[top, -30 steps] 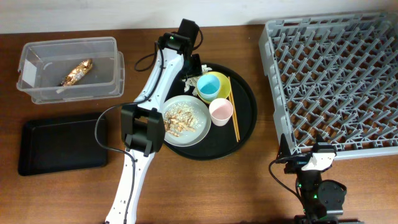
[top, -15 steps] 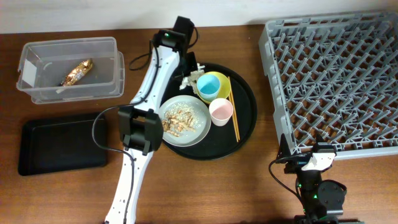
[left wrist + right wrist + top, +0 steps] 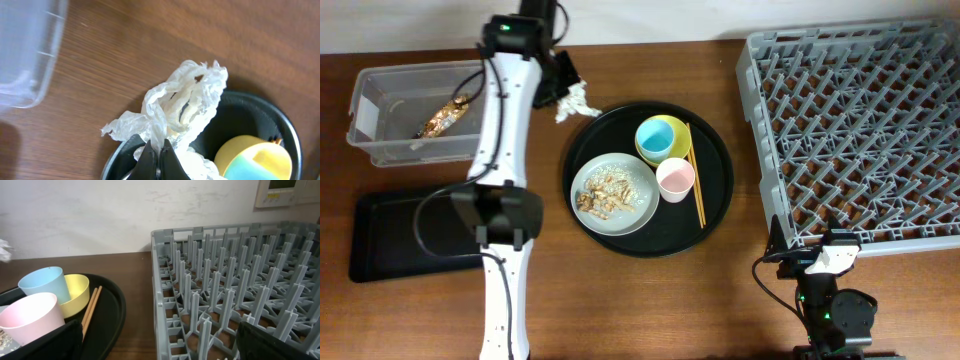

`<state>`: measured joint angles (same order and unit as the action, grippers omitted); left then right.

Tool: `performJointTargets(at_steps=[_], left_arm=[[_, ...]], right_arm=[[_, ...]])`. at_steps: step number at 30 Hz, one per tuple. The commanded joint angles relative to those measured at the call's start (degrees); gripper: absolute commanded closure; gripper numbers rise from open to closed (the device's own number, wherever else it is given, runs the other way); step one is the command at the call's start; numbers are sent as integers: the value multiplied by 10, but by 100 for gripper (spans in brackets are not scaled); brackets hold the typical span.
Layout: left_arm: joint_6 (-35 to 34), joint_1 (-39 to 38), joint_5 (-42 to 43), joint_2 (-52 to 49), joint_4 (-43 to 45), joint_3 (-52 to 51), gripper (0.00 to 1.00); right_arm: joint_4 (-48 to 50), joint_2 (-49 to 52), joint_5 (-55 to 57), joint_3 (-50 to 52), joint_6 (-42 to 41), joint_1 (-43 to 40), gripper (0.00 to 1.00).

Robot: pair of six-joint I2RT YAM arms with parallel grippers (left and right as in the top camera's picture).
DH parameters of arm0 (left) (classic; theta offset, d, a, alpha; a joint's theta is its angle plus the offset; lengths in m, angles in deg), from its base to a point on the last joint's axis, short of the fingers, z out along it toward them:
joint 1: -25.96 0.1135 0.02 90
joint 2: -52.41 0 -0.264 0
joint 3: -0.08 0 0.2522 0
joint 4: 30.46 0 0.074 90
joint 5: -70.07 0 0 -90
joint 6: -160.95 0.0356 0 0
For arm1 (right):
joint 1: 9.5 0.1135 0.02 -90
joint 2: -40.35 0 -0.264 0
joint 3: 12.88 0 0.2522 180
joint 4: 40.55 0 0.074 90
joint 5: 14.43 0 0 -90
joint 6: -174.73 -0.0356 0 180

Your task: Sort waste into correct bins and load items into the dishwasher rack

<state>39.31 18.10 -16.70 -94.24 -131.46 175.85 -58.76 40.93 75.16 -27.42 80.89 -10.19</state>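
Note:
My left gripper (image 3: 160, 154) is shut on the crumpled white paper wad (image 3: 184, 102), which hangs over the wood between the round tray and the clear tub (image 3: 380, 95). From overhead the wad (image 3: 578, 100) sits just right of the gripper (image 3: 560, 86). A gold-brown wrapper (image 3: 443, 117) lies in the tub. The grey plate (image 3: 638, 208) carries food scraps (image 3: 603, 195). A blue cup (image 3: 656, 139) stands in the yellow bowl (image 3: 677, 128), beside the pink cup (image 3: 675, 180) and chopsticks (image 3: 693, 175). My right gripper (image 3: 160, 330) is open at the dishwasher rack (image 3: 225, 295) front edge.
The shallow black tray (image 3: 420, 235) lies at the front left, under the left arm's lower link. The large round black tray (image 3: 715, 190) holds the dishes mid-table. The rack (image 3: 860, 130) fills the right side. A wall runs along the back.
The left gripper shut on the paper wad at the round tray's back rim. It then carried the wad up and to the left, off the tray and toward the clear tub. The right arm stayed still.

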Motion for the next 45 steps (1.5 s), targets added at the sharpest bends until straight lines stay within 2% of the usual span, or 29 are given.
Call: performJointTargets(at_steps=[1, 8, 14, 15, 17, 18, 19, 20, 23, 30, 33, 40, 45], left_arm=[[-18, 30, 12, 52, 8, 14, 99], [-171, 125, -74, 73, 39, 11, 99], [-172, 187, -96, 70, 89, -23, 99], [-172, 194, -98, 70, 93, -30, 95], [-172, 206, -100, 70, 94, -40, 62], [-172, 213, -99, 70, 94, -46, 35], [-172, 217, -99, 70, 89, -49, 17], [-172, 219, -99, 70, 81, -49, 13], [-167, 219, -91, 71, 61, -49, 13], [15, 173, 68, 71, 65, -49, 13], [79, 122, 76, 69, 67, -49, 13], [85, 12, 16, 68, 89, -87, 16], [86, -24, 17, 77, 40, -90, 19]], right_arm=[[-1, -1, 5, 5, 4, 3, 2], [-1, -1, 5, 5, 4, 3, 2], [-1, -1, 5, 5, 4, 3, 2], [-1, -1, 5, 5, 4, 3, 2], [-1, -1, 5, 5, 4, 3, 1], [-1, -1, 5, 5, 4, 3, 2], [-1, -1, 5, 5, 4, 3, 2], [-1, -1, 5, 5, 4, 3, 2], [-1, -1, 5, 5, 4, 3, 2], [-1, -1, 5, 5, 4, 3, 2], [-1, -1, 5, 5, 4, 3, 2], [-1, -1, 5, 5, 4, 3, 2], [-1, -1, 5, 5, 4, 3, 2]])
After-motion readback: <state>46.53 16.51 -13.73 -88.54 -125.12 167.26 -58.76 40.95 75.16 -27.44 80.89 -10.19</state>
